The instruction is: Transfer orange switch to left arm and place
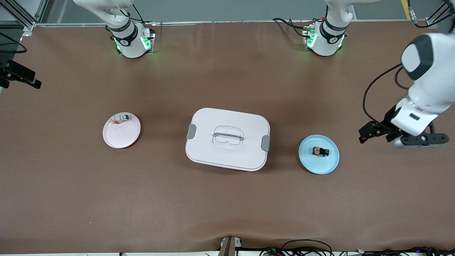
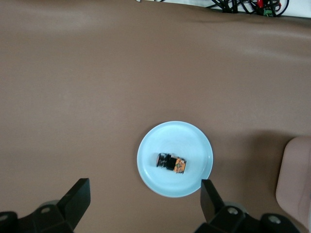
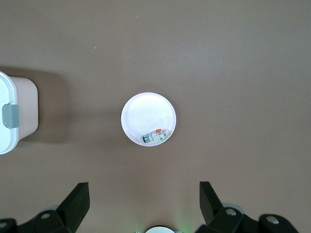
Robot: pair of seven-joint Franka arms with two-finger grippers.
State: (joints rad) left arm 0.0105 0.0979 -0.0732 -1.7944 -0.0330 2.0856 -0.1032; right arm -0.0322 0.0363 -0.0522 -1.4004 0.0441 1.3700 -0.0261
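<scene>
The orange switch point(image 1: 320, 152) point(image 2: 172, 163) lies on its side on a round blue plate point(image 1: 328, 164) point(image 2: 160, 141), toward the left arm's end of the table. The white box point(image 1: 227, 138) point(image 2: 296, 184) point(image 3: 14, 114) with grey latches sits in the table's middle. My left gripper point(image 1: 368, 132) point(image 2: 145, 194) hangs open and empty over the bare table, beside the blue plate at the left arm's end. My right gripper point(image 3: 143, 194) is at the left edge of the front view. It stands open and empty, high over the table by its own base.
A pink plate point(image 1: 119, 138) point(image 3: 146, 111) toward the right arm's end holds a small clear bottle with an orange bit point(image 3: 156, 135) and a green cap point(image 1: 125, 117). Cables point(image 1: 305, 249) run along the table's front edge. My right gripper point(image 1: 19, 74) juts in at the right arm's end.
</scene>
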